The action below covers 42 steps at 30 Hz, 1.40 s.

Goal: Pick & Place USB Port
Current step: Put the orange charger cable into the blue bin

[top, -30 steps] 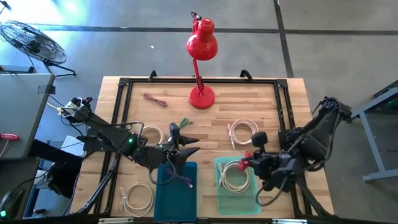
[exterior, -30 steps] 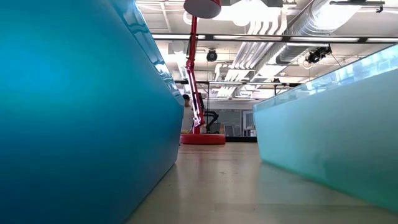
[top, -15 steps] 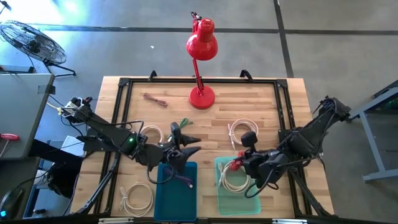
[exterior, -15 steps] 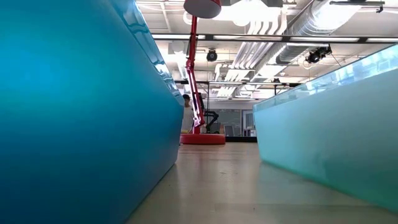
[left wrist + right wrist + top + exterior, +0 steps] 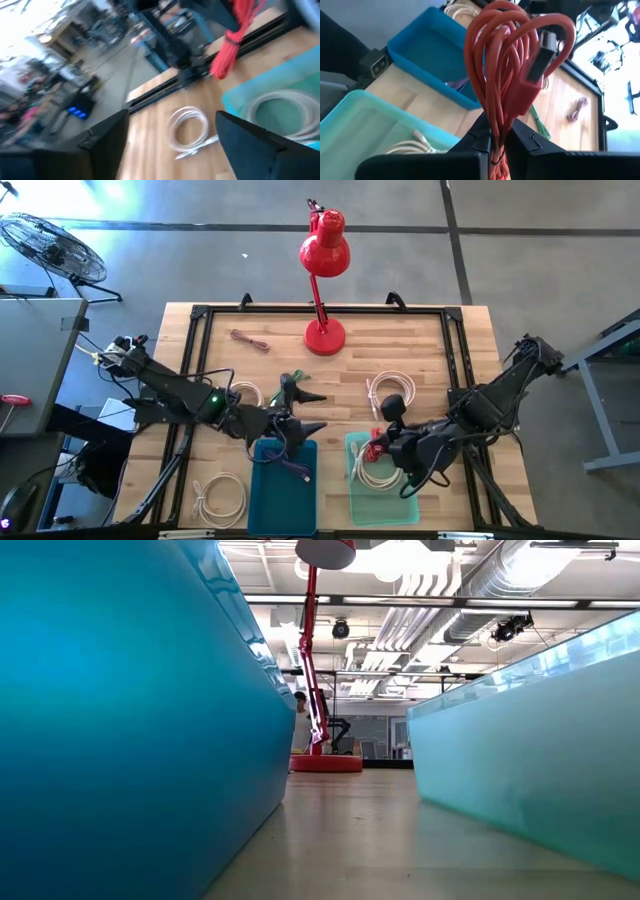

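High view gives you the counter (image 5: 420, 330) first, then two bins at its near edge: a blue bin (image 5: 282, 490) and a pale green bin (image 5: 385, 490) that already holds a coil of white cable (image 5: 375, 470).

Your right tool (image 5: 378, 448) hangs over the green bin's far rim, pressed together on a bundle of red cable (image 5: 505, 65), pinching it low so the loops and the plug stand up above the grip. Judge that bundle light and floppy: the loops may sag, though the black tie will hold them together when let go, so lower it well inside the walls before you release. If you must re-grip, take the gathered middle, not the plug.

Your left tool (image 5: 300, 412) sits over the blue bin's far edge, fingers spread, holding nothing; a purple cable (image 5: 293, 470) lies in that bin.
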Motion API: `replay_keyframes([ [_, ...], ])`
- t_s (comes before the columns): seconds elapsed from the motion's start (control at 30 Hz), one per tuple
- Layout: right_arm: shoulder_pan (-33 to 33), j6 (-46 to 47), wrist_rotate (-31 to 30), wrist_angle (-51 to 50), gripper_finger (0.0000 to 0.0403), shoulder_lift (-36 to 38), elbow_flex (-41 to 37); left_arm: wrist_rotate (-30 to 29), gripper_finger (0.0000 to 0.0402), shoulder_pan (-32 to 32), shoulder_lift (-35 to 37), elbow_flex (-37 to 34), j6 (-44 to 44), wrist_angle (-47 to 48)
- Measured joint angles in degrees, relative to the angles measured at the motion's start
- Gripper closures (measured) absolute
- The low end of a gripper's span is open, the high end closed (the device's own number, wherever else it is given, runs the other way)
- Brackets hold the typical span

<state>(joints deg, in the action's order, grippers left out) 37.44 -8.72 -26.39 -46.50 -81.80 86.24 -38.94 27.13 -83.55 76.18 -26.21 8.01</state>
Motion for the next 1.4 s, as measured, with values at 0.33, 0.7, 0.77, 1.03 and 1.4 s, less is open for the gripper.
replay_keyframes([
  [0.33, -2.3, -7.9, 1.0, 7.9, 0.0385, 0.0, 0.0, 16.0, 0.007, -3.6, -4.2, 0.1, -0.5, -10.7],
  [0.7, -4.1, -7.9, 2.2, 7.8, 0.0385, 0.0, 0.0, 23.2, 0.0069, -4.6, -7.5, 0.0, -3.9, -24.1],
  [0.77, -4.1, -7.9, 2.4, 7.8, 0.0385, 0.0, 0.0, 23.5, 0.0069, -4.5, -7.5, 0.0, -4.1, -25.0],
  [1.03, -4.1, -8.0, 2.4, 7.8, 0.0385, 0.0, 0.0, 31.1, 0.0069, -4.6, -8.4, 0.1, -3.5, -29.9],
  [1.4, -4.1, -8.1, 2.4, 7.8, 0.0385, 0.0, 0.0, 32.1, 0.0069, -4.7, -10.7, 0.1, -3.5, -33.8],
])
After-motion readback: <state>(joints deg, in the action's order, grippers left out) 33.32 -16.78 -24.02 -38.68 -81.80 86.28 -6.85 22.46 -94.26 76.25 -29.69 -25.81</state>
